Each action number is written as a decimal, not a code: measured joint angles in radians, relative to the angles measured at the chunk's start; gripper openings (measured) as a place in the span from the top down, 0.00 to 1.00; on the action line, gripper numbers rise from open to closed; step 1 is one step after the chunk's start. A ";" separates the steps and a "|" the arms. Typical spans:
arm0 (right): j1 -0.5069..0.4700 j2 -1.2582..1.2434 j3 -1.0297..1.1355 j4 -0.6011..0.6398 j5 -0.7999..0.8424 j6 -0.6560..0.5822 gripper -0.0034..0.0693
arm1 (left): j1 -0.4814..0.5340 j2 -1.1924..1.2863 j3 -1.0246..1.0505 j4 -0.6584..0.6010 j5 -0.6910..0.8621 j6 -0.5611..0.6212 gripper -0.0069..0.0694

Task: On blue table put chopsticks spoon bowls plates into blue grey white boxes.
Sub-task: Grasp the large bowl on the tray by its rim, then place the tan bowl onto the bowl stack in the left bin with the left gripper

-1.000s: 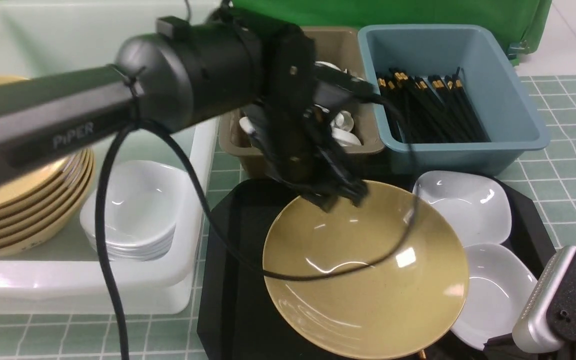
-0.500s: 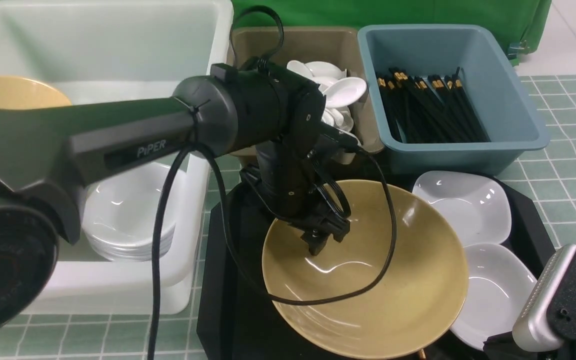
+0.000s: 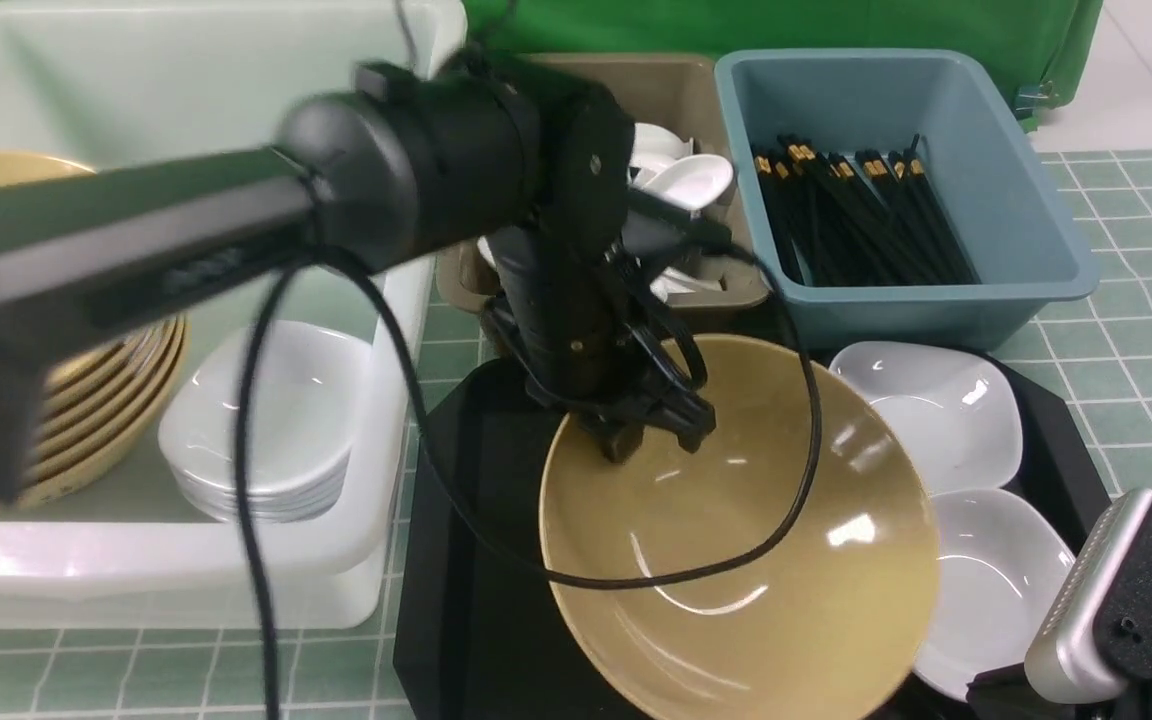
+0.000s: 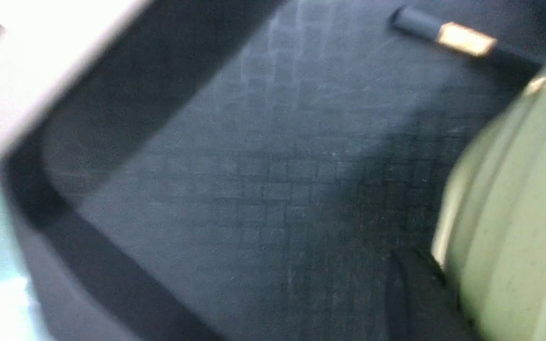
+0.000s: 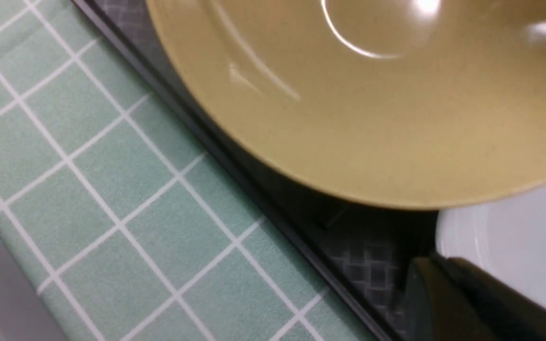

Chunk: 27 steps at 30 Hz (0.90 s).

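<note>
Left gripper (image 3: 648,438) clamped shut on far rim of yellow bowl (image 3: 816,620), at bowl's 11 o'clock. Bowl sits tilted, spreading toward 5 o'clock from gripper, over black tray (image 3: 476,600). White box (image 3: 371,560) at gripper's 9 o'clock.

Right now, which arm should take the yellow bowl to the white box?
Left. Its fingers grip the bowl at its far rim, and the white box lies on that side. The right arm sits low at the near right.
</note>
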 joint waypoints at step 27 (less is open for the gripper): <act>0.000 0.000 0.000 0.001 0.000 0.000 0.88 | 1.154 -0.544 0.195 -0.201 -0.107 0.013 0.90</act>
